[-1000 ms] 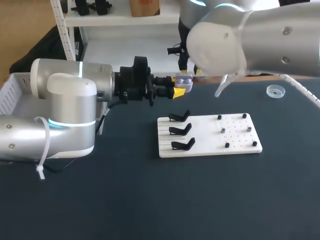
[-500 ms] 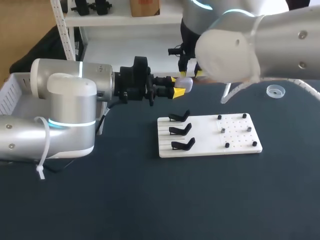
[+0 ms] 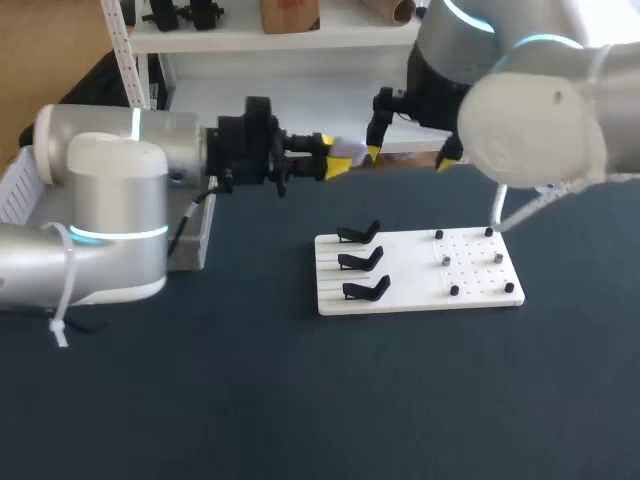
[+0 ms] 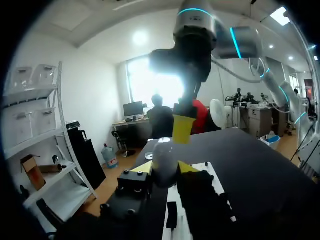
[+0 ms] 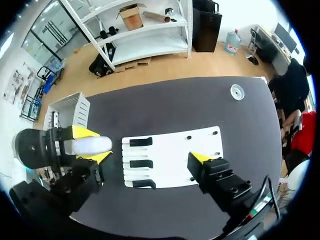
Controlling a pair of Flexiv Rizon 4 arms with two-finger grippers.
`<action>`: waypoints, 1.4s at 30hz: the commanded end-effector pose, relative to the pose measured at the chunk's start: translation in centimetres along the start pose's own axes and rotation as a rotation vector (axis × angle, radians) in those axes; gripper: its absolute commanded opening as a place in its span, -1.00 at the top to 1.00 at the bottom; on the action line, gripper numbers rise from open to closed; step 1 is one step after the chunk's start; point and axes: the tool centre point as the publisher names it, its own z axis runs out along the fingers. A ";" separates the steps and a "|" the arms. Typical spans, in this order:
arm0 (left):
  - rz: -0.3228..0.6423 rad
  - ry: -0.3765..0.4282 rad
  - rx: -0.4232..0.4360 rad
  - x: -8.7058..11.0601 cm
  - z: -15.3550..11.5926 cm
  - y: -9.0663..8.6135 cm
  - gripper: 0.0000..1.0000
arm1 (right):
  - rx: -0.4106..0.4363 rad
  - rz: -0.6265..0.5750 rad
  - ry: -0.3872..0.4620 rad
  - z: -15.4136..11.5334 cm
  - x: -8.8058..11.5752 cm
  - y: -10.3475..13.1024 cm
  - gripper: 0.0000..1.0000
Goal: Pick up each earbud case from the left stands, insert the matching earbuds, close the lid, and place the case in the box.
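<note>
A white earbud case (image 3: pixel 351 152) hangs in the air behind the board, lid down, and my left gripper (image 3: pixel 336 164) is shut on it. In the left wrist view the case (image 4: pixel 164 159) sits between the yellow tips. My right gripper (image 3: pixel 406 158) hovers just right of the case, open and holding nothing. From the right wrist view the case (image 5: pixel 90 145) lies beside one of the spread fingertips (image 5: pixel 200 158). Three black stands (image 3: pixel 361 262) on the white board (image 3: pixel 480 287) carry no case.
Small black pegs (image 3: pixel 470 260) dot the right half of the board. A white box (image 3: pixel 22 178) stands at the table's left edge, behind my left arm. A small clear dish (image 5: pixel 236 91) lies near the far right corner.
My right gripper has let go of the case, opened wide and pulled back to the right. My left gripper has drawn the case a little to the left.
</note>
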 end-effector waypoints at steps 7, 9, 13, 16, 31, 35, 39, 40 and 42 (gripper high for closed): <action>0.002 0.058 -0.143 1.1 -8.0 0.7 1.00 | 0.007 0.059 -0.083 -0.1 2.0 -1.0 -1.00; 0.002 0.056 -0.161 1.4 -9.2 1.0 1.00 | 0.012 0.064 -0.082 0.0 2.1 -1.1 -1.00; -0.014 0.084 -0.226 2.1 -12.1 1.9 1.00 | 0.011 0.072 -0.077 0.1 2.3 -1.2 -1.00; -0.013 0.116 -0.257 2.4 -14.6 2.5 1.00 | -0.014 0.067 -0.051 0.1 2.5 -1.2 -1.00; -0.111 0.232 -0.390 8.2 -25.5 5.5 1.00 | 0.024 0.055 0.039 0.9 3.4 -0.7 -1.00; -0.184 0.291 -0.414 11.3 -26.8 6.2 1.00 | 0.036 0.058 0.049 1.0 3.4 -0.7 -1.00; -0.208 0.324 -0.408 13.7 -27.3 6.5 1.00 | 0.025 0.056 0.039 1.2 4.0 -0.5 -1.00; -0.209 0.323 -0.408 14.3 -27.4 6.6 1.00 | 0.008 0.058 0.032 1.2 4.2 -0.5 -1.00; -0.209 0.309 -0.408 15.3 -27.6 6.8 1.00 | -0.045 0.041 0.011 1.3 4.7 -0.4 -1.00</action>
